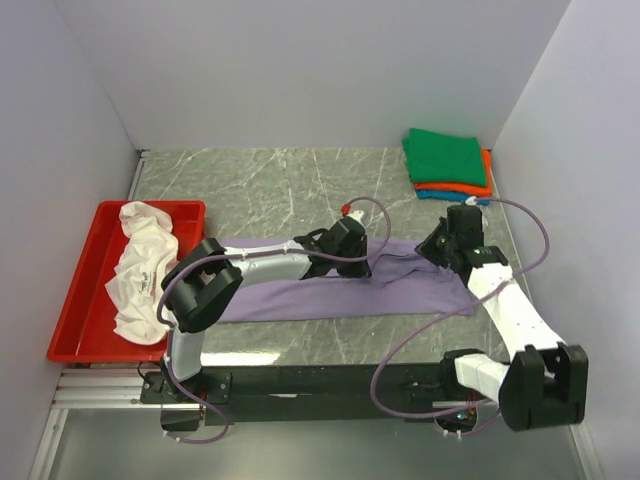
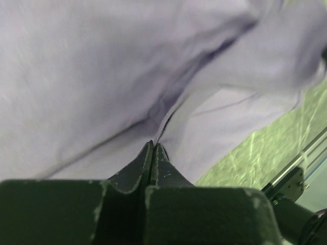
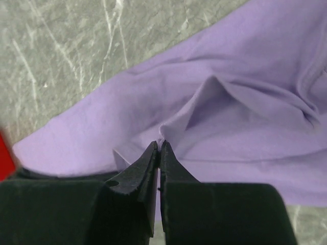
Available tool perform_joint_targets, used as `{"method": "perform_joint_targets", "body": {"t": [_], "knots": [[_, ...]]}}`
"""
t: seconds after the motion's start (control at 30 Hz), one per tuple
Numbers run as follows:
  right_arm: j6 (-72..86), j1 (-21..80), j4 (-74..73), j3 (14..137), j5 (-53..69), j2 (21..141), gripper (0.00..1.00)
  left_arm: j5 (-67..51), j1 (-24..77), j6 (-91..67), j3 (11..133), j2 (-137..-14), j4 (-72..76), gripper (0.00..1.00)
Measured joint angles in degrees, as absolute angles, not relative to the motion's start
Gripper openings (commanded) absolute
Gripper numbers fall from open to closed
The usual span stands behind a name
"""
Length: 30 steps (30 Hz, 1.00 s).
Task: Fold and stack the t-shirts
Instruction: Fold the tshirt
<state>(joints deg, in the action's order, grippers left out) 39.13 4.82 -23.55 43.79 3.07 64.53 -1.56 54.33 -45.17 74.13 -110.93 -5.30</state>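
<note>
Lavender t-shirt: soft, creased cloth, spread as a long strip on the marbled grey counter. My left claw and my right claw are both closed, each pinching a raised fold of it. Shallow red plastic tray contains the crumpled white t-shirt.

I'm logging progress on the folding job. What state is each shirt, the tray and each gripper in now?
lavender t-shirt, lying in a long band, not finished
white t-shirt, crumpled in the red tray
green t-shirt, folded, top of stack
orange t-shirt, folded, middle
teal t-shirt, folded, bottom
red tray, holding the white t-shirt
left gripper, shut on the lavender t-shirt
right gripper, shut on the lavender t-shirt
</note>
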Motion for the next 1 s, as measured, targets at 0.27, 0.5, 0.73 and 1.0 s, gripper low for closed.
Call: {"method": "perform_joint_targets", "body": {"t": [0.27,0.5,0.73,1.0], "knots": [[39.1,3.9,-28.3,42.9,4.6,54.0,0.00,-1.2,53.0,-41.7,80.9,-110.9,-8.5,0.01],[39.5,3.7,-33.1,42.7,5.2,48.0,0.00,-1.5,53.0,-38.0,83.3,-110.8,-9.8,0.01],[41.1,3.7,-37.4,37.9,6.3,39.9,0.00,-2.3,53.0,-35.7,82.6,-110.5,-10.9,0.00],[45.0,3.7,-43.7,31.2,8.2,29.6,0.00,-5.9,53.0,-33.7,79.4,-108.6,-10.6,0.01]]}}
